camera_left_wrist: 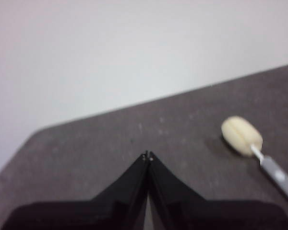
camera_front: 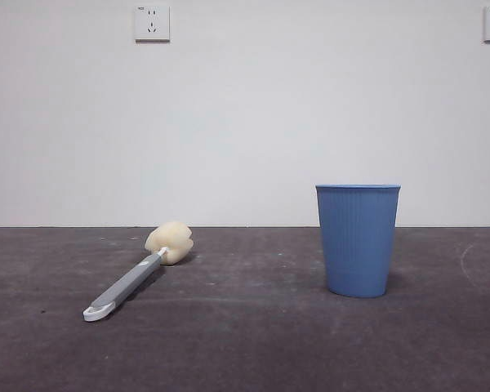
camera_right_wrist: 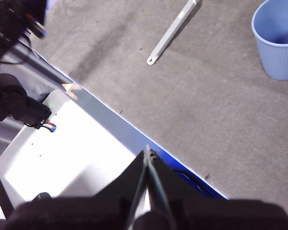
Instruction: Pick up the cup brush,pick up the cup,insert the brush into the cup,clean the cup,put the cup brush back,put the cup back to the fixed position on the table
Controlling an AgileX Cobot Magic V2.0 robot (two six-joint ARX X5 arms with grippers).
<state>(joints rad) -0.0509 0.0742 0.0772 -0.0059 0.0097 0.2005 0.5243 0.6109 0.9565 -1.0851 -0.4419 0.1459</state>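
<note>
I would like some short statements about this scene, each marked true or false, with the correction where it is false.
1. The cup brush lies flat on the table. True.
2. The cup lies on its side. False: it stands upright, its opening upward.
3. The left pincer holds the brush. False: its jaws are shut on nothing, and the brush lies apart from it.
4. The brush's sponge head points away from the front camera, its white loop nearer. True.
5. The brush is inside the cup. False: they lie apart on the table.
6. The right pincer is shut and holds nothing. True.
</note>
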